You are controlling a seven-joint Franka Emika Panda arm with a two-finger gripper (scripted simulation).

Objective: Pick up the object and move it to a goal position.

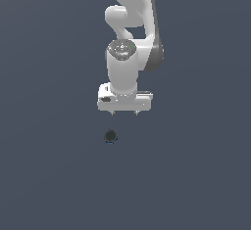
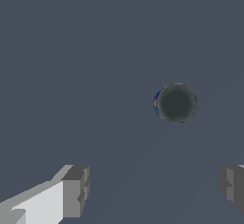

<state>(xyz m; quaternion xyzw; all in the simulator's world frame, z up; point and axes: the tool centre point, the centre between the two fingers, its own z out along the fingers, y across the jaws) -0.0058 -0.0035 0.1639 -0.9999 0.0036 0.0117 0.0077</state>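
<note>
The object [image 1: 111, 136] is a tiny dark round blob with a faint bluish edge, lying on the flat grey ground. In the exterior view it sits below the white gripper [image 1: 125, 112], slightly toward that view's left, with a clear gap between them. The gripper points down and is open and empty; its two short fingertips stand wide apart. In the wrist view the object [image 2: 176, 103] shows as a dark disc ahead of the fingers [image 2: 75, 189], nearer the other finger [image 2: 231, 184]. The gripper [image 2: 153, 187] holds nothing.
The white arm [image 1: 132, 28] rises behind the gripper in the exterior view. The ground around is plain dark grey-blue with no other objects or edges in view.
</note>
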